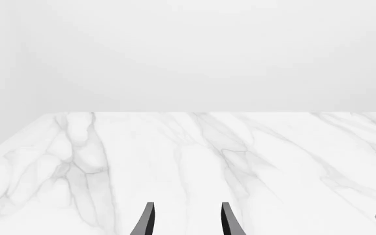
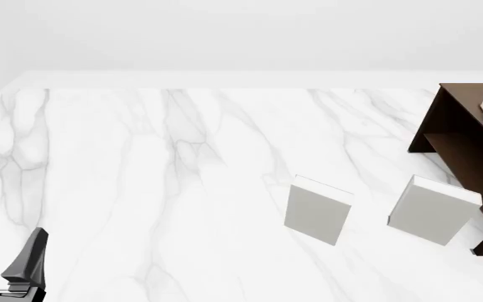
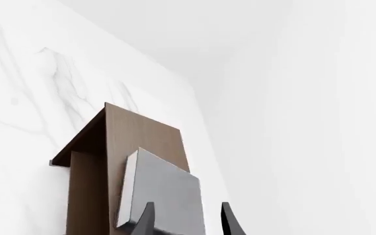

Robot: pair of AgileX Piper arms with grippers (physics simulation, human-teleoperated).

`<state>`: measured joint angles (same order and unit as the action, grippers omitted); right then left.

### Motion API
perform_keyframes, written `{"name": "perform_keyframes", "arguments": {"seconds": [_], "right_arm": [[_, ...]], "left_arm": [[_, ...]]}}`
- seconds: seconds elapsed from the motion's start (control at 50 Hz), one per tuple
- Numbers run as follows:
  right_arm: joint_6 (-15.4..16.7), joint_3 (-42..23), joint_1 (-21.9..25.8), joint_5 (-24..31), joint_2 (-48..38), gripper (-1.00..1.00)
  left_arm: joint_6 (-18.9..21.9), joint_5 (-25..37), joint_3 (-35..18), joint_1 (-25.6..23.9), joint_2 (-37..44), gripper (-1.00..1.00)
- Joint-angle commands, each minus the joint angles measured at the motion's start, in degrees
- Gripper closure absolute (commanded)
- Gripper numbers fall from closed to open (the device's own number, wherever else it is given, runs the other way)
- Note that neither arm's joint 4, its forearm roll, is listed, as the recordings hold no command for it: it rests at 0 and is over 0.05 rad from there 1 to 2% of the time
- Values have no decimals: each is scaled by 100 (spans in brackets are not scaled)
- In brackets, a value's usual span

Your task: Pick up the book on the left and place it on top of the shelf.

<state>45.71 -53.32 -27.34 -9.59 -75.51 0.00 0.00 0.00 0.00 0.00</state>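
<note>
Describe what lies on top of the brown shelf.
One dark grey book with white page edges lies flat on the shelf top. The right gripper hangs open over it, covering its near edge. Nothing else shows there.

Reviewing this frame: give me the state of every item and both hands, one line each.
book: lying flat on top of the shelf, not upright.
shelf: standing on the table at the right edge of the front view, carrying the book.
left white book: upright on the table.
right white book: upright beside the shelf.
left hand: open, holding nothing, low over the table.
right hand: open, above the book.
</note>
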Motion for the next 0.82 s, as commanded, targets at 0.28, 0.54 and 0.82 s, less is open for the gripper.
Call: {"name": "perform_keyframes", "arguments": {"seconds": [0.28,0.54,0.82], "right_arm": [[-242,405,316,-83,602,-100],[-302,431,427,-123,844,-100],[-419,468,626,-15,1271,-100]], "left_arm": [[0,0,0,0,0,-100],[0,0,0,0,0,-100],[0,0,0,0,0,-100]]}}
